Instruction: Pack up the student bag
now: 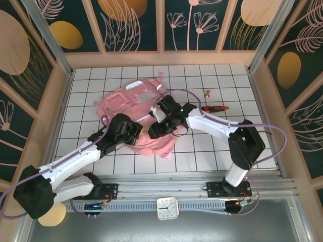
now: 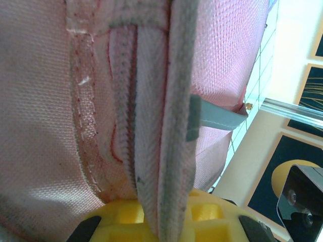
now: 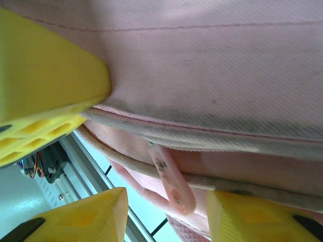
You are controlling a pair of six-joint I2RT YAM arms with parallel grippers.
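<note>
The student bag (image 1: 132, 100), a soft pink backpack, lies in the middle of the tiled table. At its near edge, my left gripper (image 1: 136, 132) is shut on a fold of the bag. In the left wrist view the pale zip band (image 2: 161, 126) runs down between the closed yellow pads (image 2: 126, 222), and a grey zip pull (image 2: 212, 115) sticks out to the right. My right gripper (image 1: 154, 129) reaches in beside it from the right. Its yellow fingers (image 3: 91, 217) stand apart, with a pink zip pull (image 3: 171, 181) hanging between them under the bag's seam (image 3: 202, 136).
A red and black pen-like tool (image 1: 217, 109) and a small brass piece (image 1: 207, 93) lie right of the bag. A white clock (image 1: 166, 207) sits on the front rail. Wooden walls (image 1: 262, 96) enclose the table. Open tiles stretch along the front and far right.
</note>
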